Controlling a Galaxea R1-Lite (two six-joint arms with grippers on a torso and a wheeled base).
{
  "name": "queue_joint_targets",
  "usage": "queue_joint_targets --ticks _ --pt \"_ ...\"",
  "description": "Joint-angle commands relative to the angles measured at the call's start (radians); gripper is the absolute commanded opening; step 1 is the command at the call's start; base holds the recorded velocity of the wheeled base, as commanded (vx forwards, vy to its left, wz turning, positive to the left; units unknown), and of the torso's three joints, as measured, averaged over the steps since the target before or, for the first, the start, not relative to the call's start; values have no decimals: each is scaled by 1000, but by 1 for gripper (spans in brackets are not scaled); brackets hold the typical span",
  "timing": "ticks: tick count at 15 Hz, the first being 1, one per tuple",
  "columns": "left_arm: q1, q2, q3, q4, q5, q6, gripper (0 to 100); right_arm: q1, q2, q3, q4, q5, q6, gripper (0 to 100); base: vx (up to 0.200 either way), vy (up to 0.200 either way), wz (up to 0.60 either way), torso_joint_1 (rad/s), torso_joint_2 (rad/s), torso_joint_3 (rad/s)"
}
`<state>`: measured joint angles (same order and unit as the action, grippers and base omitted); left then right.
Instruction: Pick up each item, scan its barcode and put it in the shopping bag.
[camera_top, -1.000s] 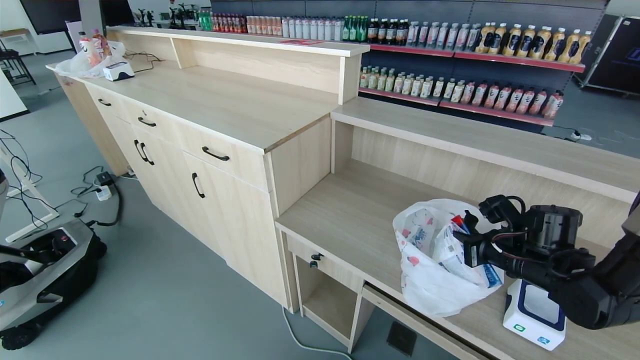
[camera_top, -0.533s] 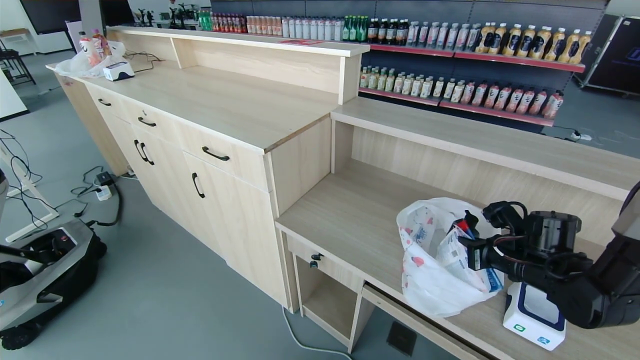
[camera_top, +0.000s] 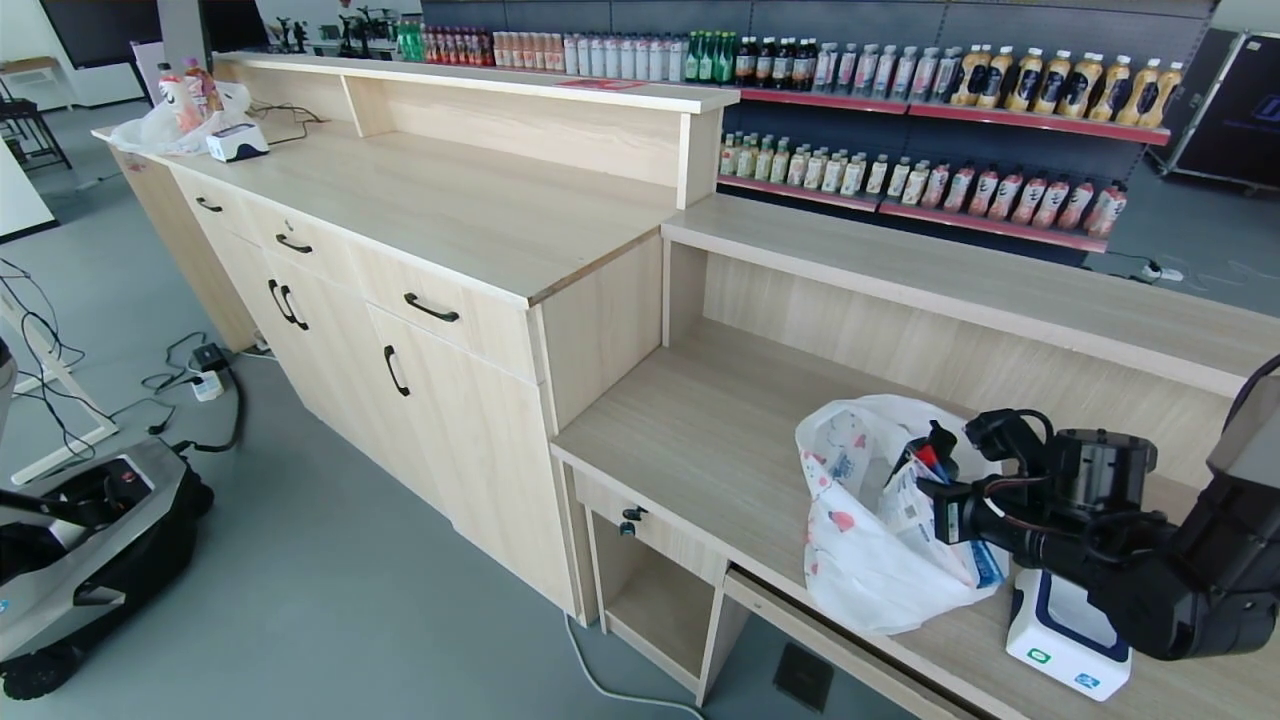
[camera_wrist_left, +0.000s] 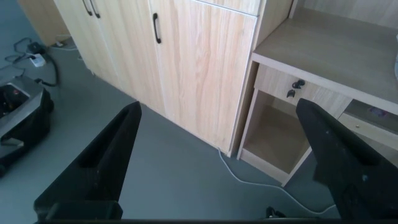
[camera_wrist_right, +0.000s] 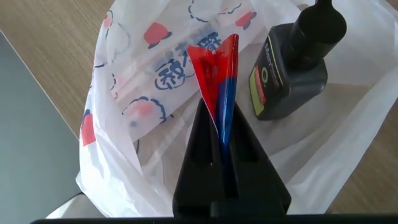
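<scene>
A white shopping bag (camera_top: 860, 560) with red and blue prints stands open on the low wooden counter (camera_top: 700, 430). My right gripper (camera_top: 935, 478) is at the bag's mouth, shut on a white packet (camera_top: 905, 510) by its red-and-blue top edge. In the right wrist view that gripper (camera_wrist_right: 222, 115) pinches the packet's edge (camera_wrist_right: 217, 74) over the bag (camera_wrist_right: 143, 106), with a dark bottle (camera_wrist_right: 292, 62) lying inside. My left gripper (camera_wrist_left: 219, 109) hangs open over the grey floor, nothing between its fingers.
A white-and-blue barcode scanner (camera_top: 1068, 625) sits on the counter just right of the bag, under my right arm. A taller counter (camera_top: 450, 200) stands to the left, with another bag (camera_top: 170, 120) and scanner (camera_top: 237, 142) at its far end. Drink shelves (camera_top: 900, 130) line the back.
My right gripper has shifted slightly right and down with the packet, which sits lower in the bag's mouth. The left gripper's state is unchanged.
</scene>
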<state>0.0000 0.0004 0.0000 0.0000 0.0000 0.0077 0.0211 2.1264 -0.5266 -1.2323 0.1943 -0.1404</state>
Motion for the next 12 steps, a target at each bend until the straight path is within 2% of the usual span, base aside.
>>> queue_joint_targets --ticks 1,6,7,12 --pt "0 0 0 0 0 0 100 0 20 0 -15 -1 -1 0 0 0 0 0 0 0" --pt "0 0 0 0 0 0 100 2 27 -6 -24 1 1 0 0 0 0 0 0 0" --pt "0 0 0 0 0 0 100 3 27 -7 -22 1 2 100 0 0 0 0 0 0" --pt "0 0 0 0 0 0 100 25 -11 -32 -41 4 81 100 0 0 0 0 0 0"
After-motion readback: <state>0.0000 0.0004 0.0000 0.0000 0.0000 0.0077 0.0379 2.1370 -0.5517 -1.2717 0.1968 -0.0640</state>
